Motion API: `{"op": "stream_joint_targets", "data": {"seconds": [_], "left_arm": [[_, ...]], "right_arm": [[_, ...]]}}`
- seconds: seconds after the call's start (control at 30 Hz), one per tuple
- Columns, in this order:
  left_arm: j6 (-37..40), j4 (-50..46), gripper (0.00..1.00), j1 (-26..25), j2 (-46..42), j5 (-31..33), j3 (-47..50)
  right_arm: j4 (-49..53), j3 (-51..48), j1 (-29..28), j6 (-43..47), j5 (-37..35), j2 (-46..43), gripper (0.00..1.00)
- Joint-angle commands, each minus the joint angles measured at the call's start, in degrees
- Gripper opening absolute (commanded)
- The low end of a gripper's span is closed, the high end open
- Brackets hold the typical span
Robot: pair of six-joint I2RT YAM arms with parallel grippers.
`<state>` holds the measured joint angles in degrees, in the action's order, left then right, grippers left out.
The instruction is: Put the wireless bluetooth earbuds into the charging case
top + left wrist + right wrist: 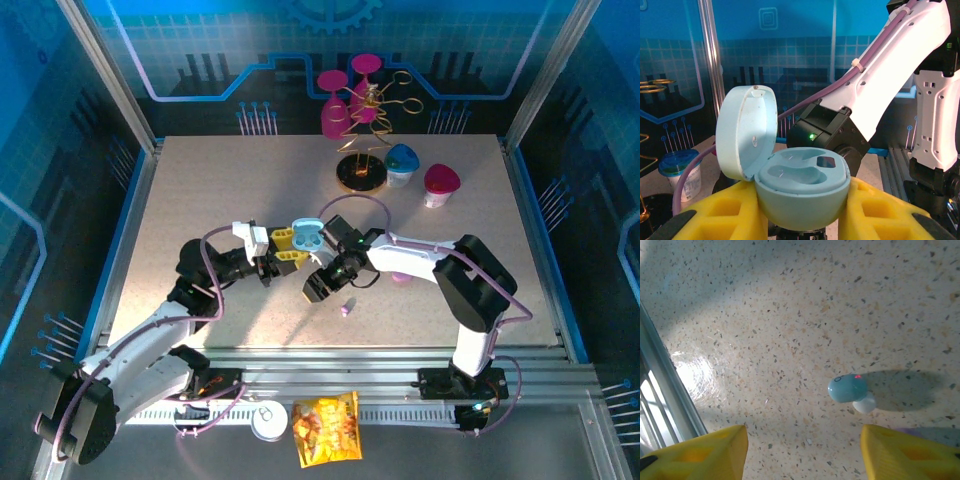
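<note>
The right claw (804,436) hangs open and empty over bare table (790,300), with the near-edge rail (662,385) at one side. A blue bud (849,389) lies just ahead of its gap, nearer one finger. The left claw (287,247) clamps the open case (802,192). A lilac bud (347,309) lies near the right claw.

The charging case (800,197) sits between the left gripper's (293,247) fingers, just left of the right gripper (316,289), which hangs over an earbud (847,388) on the table (200,180); perhaps a second earbud (347,309) lies nearer, slightly right
</note>
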<state>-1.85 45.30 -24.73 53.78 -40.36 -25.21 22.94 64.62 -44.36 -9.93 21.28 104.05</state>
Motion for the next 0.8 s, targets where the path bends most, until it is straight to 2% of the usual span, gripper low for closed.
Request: {"op": "stream_joint_targets", "data": {"seconds": [0.0, 0.13, 0.4, 0.77], "left_arm": [[-0.5, 0.5, 0.19, 0.4, -1.5, -1.5, 0.5], [0.1, -0.8, 0.19, 0.4, -2.1, -1.5, 0.2], [0.7, -2.0, 0.19, 0.4, -2.5, -1.3, 0.0], [2.6, -4.3, 0.19, 0.4, -3.1, -0.8, -0.4]], "right_arm": [[2.5, 3.0, -0.5, 3.6, -1.5, -0.9, 0.61], [5.0, 6.8, 0.2, 6.4, -0.3, 2.4, 0.61], [8.8, 14.0, 0.7, 9.9, 6.8, 10.4, 0.6], [8.1, 9.1, 1.7, 8.5, 5.8, 9.8, 0.58]]}}
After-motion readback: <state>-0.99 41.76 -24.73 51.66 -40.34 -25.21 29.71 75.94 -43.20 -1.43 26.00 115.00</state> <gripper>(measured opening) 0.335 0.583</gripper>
